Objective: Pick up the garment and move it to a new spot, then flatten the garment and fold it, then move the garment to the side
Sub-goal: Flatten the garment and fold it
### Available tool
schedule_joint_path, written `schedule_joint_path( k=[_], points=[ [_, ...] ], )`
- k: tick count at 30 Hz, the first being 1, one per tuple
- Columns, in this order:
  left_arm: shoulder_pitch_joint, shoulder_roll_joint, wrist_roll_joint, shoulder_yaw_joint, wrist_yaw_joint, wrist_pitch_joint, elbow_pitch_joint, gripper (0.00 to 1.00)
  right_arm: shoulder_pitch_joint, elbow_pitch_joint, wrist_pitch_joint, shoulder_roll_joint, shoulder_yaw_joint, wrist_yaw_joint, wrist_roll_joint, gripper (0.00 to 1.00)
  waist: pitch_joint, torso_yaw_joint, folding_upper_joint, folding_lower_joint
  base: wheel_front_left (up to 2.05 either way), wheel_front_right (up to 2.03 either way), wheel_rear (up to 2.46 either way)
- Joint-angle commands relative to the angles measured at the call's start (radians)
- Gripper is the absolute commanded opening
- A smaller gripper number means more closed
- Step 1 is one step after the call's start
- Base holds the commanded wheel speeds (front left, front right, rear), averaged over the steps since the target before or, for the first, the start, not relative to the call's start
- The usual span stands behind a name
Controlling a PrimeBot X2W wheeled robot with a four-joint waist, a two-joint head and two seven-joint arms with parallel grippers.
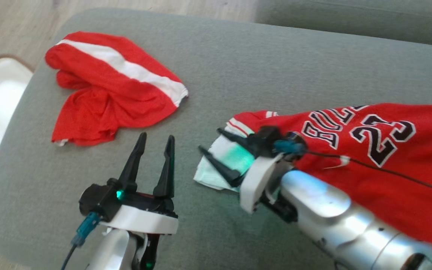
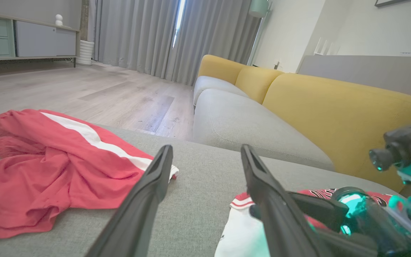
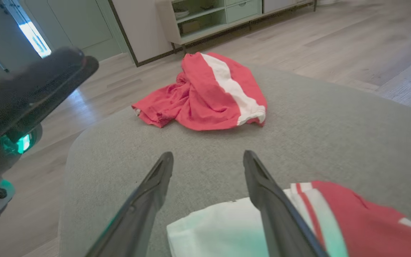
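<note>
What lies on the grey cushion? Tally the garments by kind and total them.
Crumpled red shorts with a white stripe: 1
Red basketball jersey with black-and-white lettering: 1
Total: 2

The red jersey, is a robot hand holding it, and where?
Nothing is held. The right gripper is open over the jersey's white corner; the left gripper is open over the cushion.

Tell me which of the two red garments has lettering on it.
The jersey by the right gripper, printed with 23; the other garment, crumpled, carries only a white stripe.
</note>
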Motion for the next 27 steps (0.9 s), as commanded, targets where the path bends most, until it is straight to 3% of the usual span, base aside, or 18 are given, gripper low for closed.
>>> schedule_joint_path(
  k=[1, 8, 14, 20, 23, 27],
  points=[
    [-0.018, 0.003, 0.01, 0.04, 0.006, -0.008, -0.033, 1.0, -0.015, -0.017, -0.021, -0.004, -0.017, -0.001, 0.01, 1.0, -0.01, -0.022, 0.0, 0.0001, 0.0, 0.0, 0.0],
    [-0.005, 0.003, 0.031, 0.072, 0.002, -0.008, -0.036, 1.0, 0.013, -0.025, -0.078, -0.108, -0.182, -0.001, 0.01, 1.0, -0.054, -0.102, 0.0, 0.0001, 0.0, 0.0, 0.0],
    [0.018, 0.003, 0.04, 0.11, -0.001, -0.008, -0.04, 1.0, 0.158, -0.111, -0.082, -0.172, -0.6, -0.001, -0.182, 1.0, -0.087, -0.18, 0.0, 0.0001, 0.0, 0.0, 0.0],
    [0.039, 0.003, 0.039, 0.133, -0.003, -0.008, -0.037, 1.0, 0.428, -0.312, -0.082, -0.075, -0.984, -0.001, -0.436, 1.0, -0.108, -0.244, 0.0, 0.0001, 0.0, 0.0, 0.0],
    [0.048, 0.003, 0.041, 0.137, -0.005, -0.008, -0.029, 1.0, 0.557, -0.414, -0.082, -0.014, -1.072, -0.001, -0.524, 1.0, -0.116, -0.269, 0.0, 0.0001, 0.0, 0.0, 0.0],
    [0.057, 0.003, 0.044, 0.146, -0.006, -0.008, -0.024, 1.0, 0.682, -0.503, -0.082, 0.027, -1.114, -0.001, -0.58, 1.0, -0.116, -0.297, 0.0, 0.0001, 0.0, 0.0, 0.0]
  ],
)
